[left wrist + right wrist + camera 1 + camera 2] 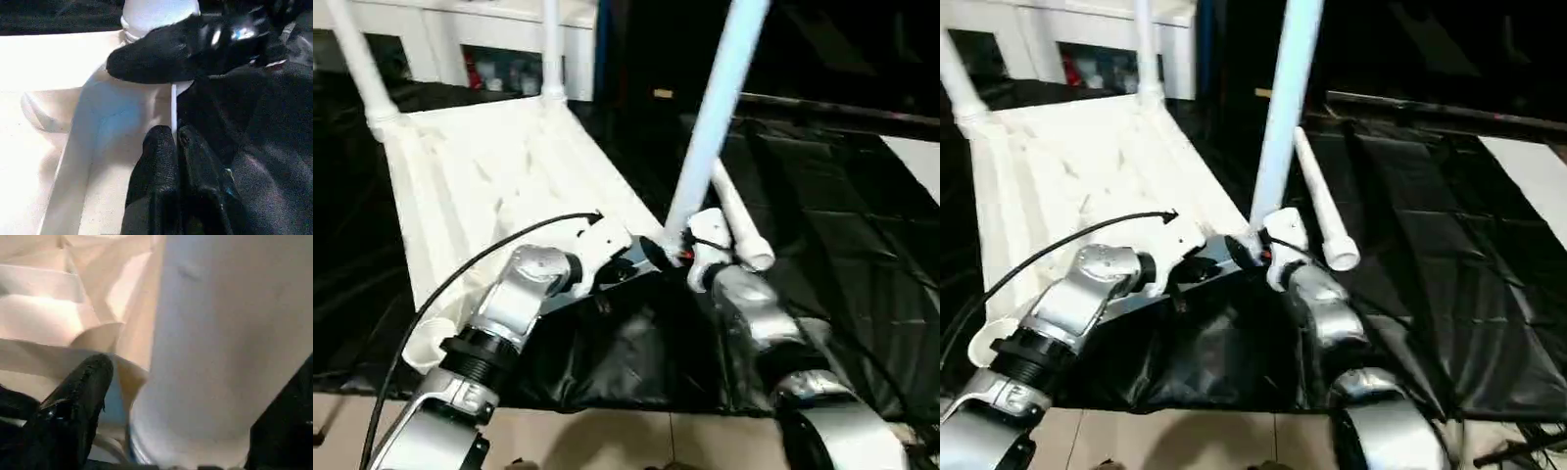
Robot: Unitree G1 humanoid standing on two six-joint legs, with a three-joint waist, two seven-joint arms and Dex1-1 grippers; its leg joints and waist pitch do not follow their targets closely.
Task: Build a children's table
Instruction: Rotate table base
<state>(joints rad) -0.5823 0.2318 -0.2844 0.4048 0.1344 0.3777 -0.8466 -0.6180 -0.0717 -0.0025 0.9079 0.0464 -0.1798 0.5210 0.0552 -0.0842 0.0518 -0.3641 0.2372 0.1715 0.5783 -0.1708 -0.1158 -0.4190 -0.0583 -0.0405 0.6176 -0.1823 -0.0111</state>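
Observation:
The children's table top (489, 166) lies ribbed side up on the black-covered work table. Two white legs (357, 59) (551, 49) stand in its far corner sockets. A third leg (720, 108) stands tilted in the near right corner. My right gripper (690, 250) is around its base, open, with one finger (78, 406) a little apart from the tube. My left gripper (177, 134) is shut on the table top's thin rim, just beside that corner. A fourth leg (739, 220) lies loose on the black cover to the right.
The black cover (842, 225) is wrinkled and reaches the near edge, with beige floor (607, 441) below it. White cabinets (460, 39) stand behind. A black cable (440, 294) loops over my left forearm. A white sheet (920, 162) lies at far right.

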